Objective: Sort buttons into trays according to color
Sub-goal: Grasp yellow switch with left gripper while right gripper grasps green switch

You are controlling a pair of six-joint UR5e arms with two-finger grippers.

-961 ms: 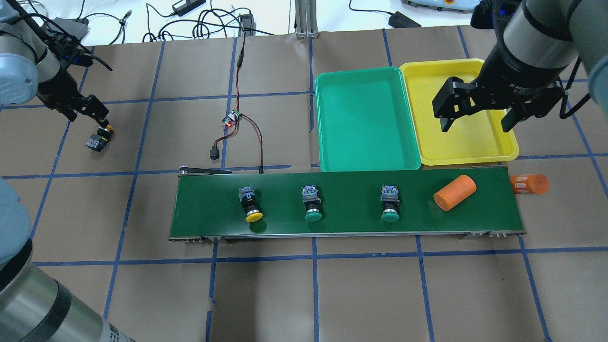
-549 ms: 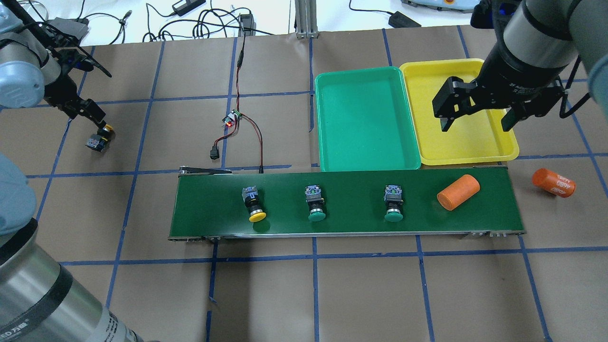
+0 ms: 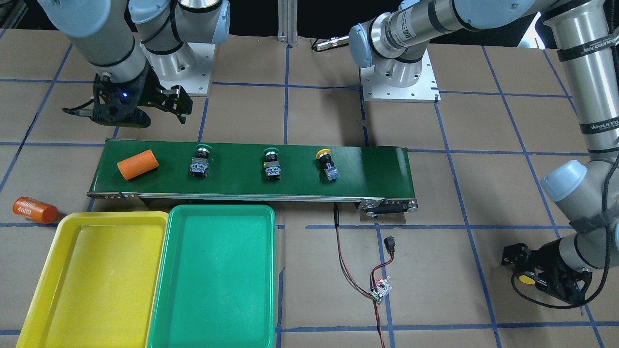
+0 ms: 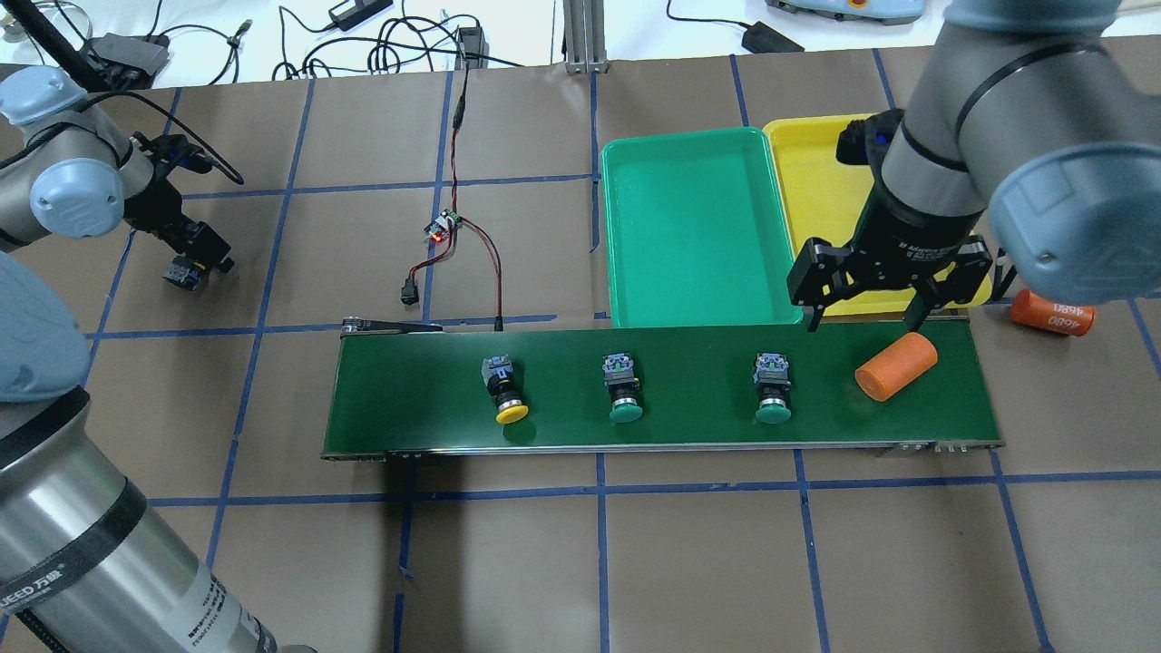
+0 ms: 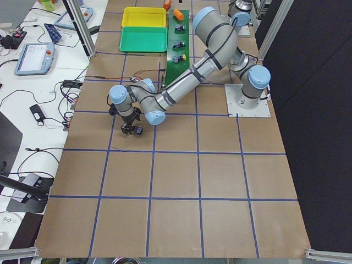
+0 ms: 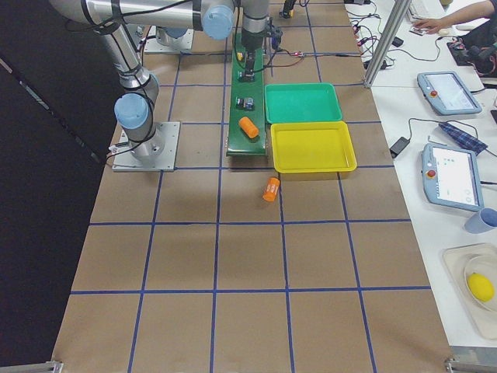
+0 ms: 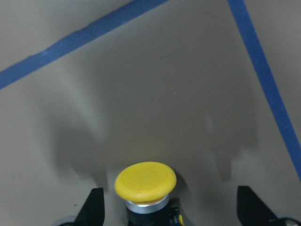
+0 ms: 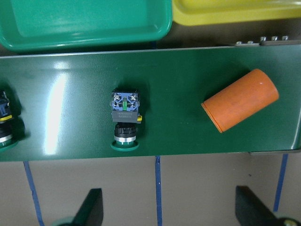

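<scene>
Three buttons lie on the dark-green conveyor belt (image 4: 408, 399): one yellow-capped button (image 4: 505, 388) and two green-capped buttons (image 4: 624, 388) (image 4: 771, 388). A second yellow button (image 7: 146, 181) lies on the table at the far left. My left gripper (image 4: 195, 258) is open and straddles it without touching, fingers on either side in the left wrist view. My right gripper (image 4: 862, 304) is open and empty, over the belt's far edge, in front of the yellow tray (image 4: 816, 172). The green tray (image 4: 694, 227) lies beside the yellow one. Both trays hold nothing.
An orange cylinder (image 4: 895, 365) lies on the belt's right end, just below my right gripper. Another orange cylinder (image 4: 1052, 313) lies on the table right of the yellow tray. A small circuit board (image 4: 443, 227) with red-black wires lies left of the green tray.
My right gripper has moved from above the yellow tray down to the belt's far edge. The belt's objects have shifted right. The loose cylinder rolled away. My left gripper has come down around the yellow button.
</scene>
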